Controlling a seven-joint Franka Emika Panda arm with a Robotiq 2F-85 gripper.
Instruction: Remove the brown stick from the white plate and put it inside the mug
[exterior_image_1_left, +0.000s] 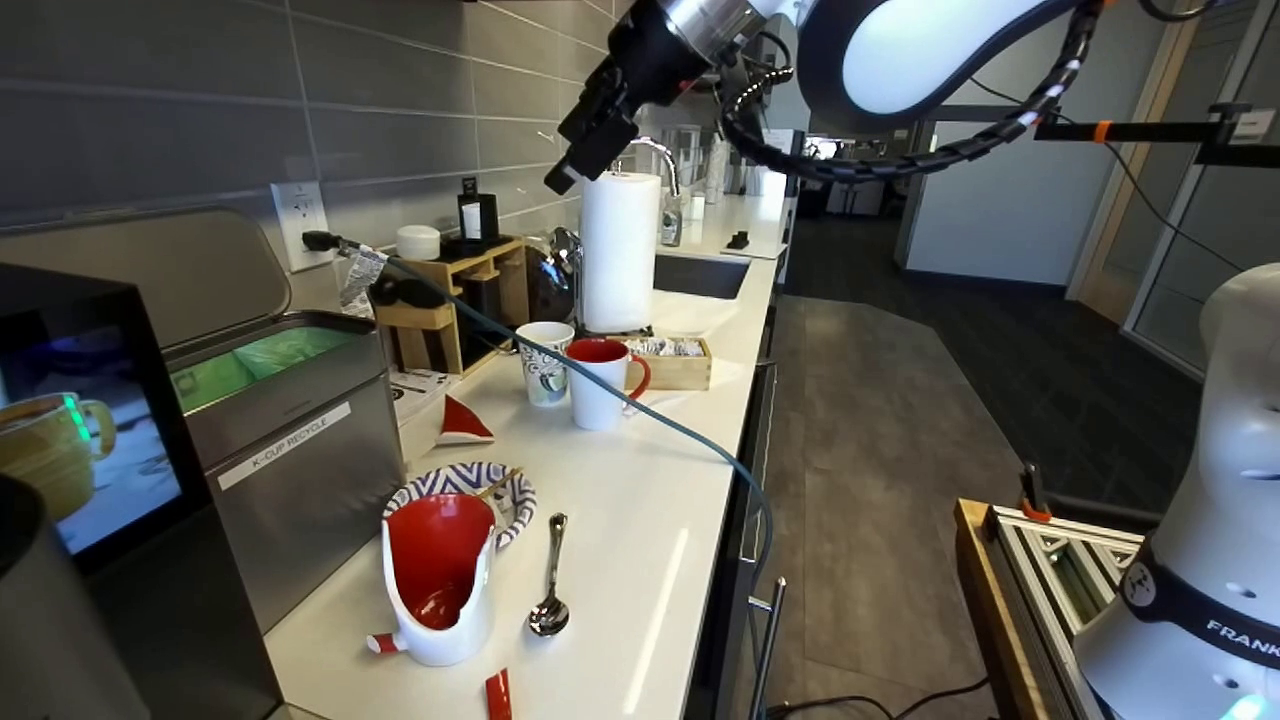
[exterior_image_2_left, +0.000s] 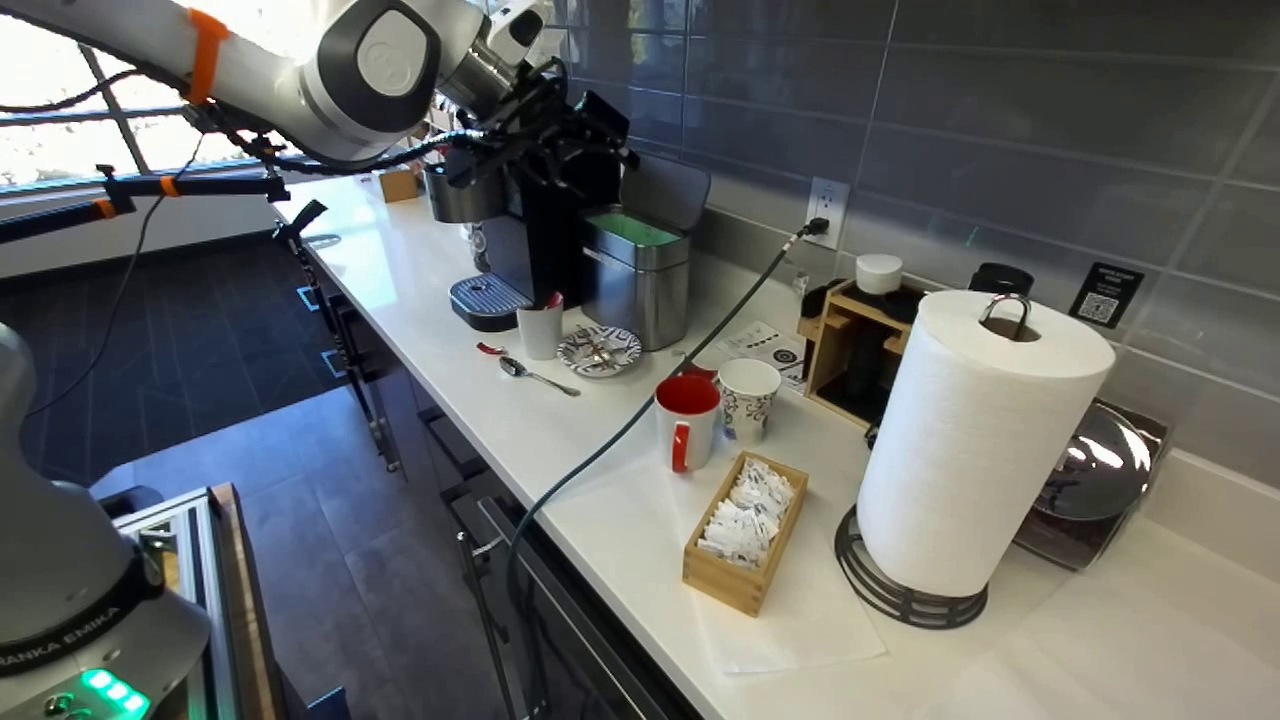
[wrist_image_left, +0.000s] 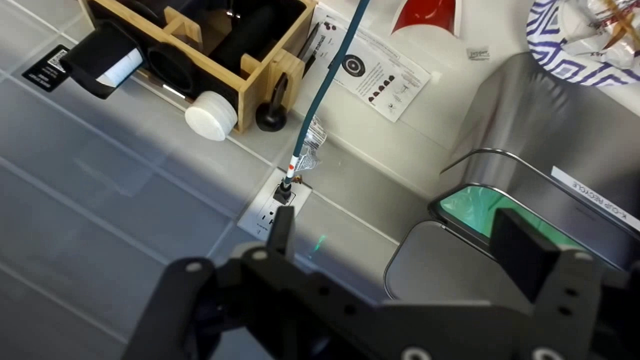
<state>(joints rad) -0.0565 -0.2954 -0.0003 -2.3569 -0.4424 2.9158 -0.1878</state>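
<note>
The brown stick (exterior_image_1_left: 500, 482) lies on the white plate (exterior_image_1_left: 520, 520), which has a blue zigzag rim. In the wrist view the stick (wrist_image_left: 624, 25) rests over clear wrappers on the plate (wrist_image_left: 552, 55) at the top right corner. The mug (exterior_image_1_left: 597, 400) is white outside with a red inside and red handle; it stands upright on the counter, also in an exterior view (exterior_image_2_left: 688, 425). It is out of the wrist view. My gripper (wrist_image_left: 402, 232) is open and empty, high above the counter near the wall; it shows in both exterior views (exterior_image_1_left: 575, 165) (exterior_image_2_left: 610, 140).
A broken white mug (exterior_image_1_left: 440, 590) with red inside stands by the plate. A spoon (exterior_image_1_left: 550, 590) and red shards lie nearby. A cable (exterior_image_1_left: 690, 430) crosses the counter beside the mug. Paper cup (exterior_image_2_left: 748, 400), packet box (exterior_image_2_left: 745, 580), towel roll (exterior_image_2_left: 985, 440) and recycling bin (exterior_image_2_left: 640, 290) stand around.
</note>
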